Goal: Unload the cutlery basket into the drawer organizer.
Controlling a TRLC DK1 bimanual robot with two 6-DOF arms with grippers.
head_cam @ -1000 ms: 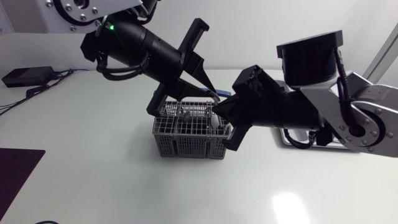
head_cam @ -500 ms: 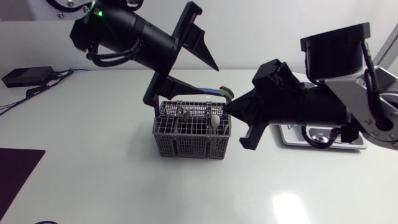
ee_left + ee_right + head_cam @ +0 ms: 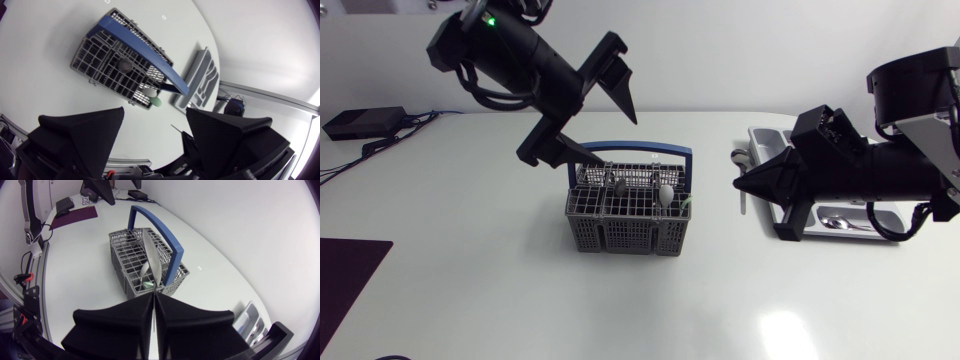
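1. While both arms hang clear of it, the grey wire cutlery basket (image 3: 628, 222) (image 3: 112, 62) (image 3: 137, 260) stands upright at the middle of the white table (image 3: 520, 300), its blue handle (image 3: 642, 148) arched over the top.
2. Several utensils stand in its compartments: a dark rounded head (image 3: 618, 185) sits left of a pale spoon bowl (image 3: 665, 193), and a pale green piece (image 3: 687, 208) shows at the basket's right end.
3. Well to the right of the basket lies the grey drawer organizer (image 3: 761, 136) (image 3: 202, 75) (image 3: 252, 322), much of it hidden behind the right arm. A spoon (image 3: 832, 222) lies in one of its near compartments.
4. The right gripper (image 3: 742, 186) (image 3: 154, 297) comes in from the right and points left, with its tip at the organizer's left edge, between organizer and basket. Its fingers are pressed together on a slim pale piece of cutlery (image 3: 741, 160) (image 3: 151, 260), which crosses the tip from far to near. It is a spoon.
5. The left gripper (image 3: 618, 140) (image 3: 155, 112) hangs above the basket's far left side, its claw spread wide with nothing in it. Its wrist view shows the basket and the organizer through the gap between the fingers.
6. At the table's far left sits a black box (image 3: 365, 122) with cables, and a dark mat (image 3: 345, 275) lies at the near left edge.
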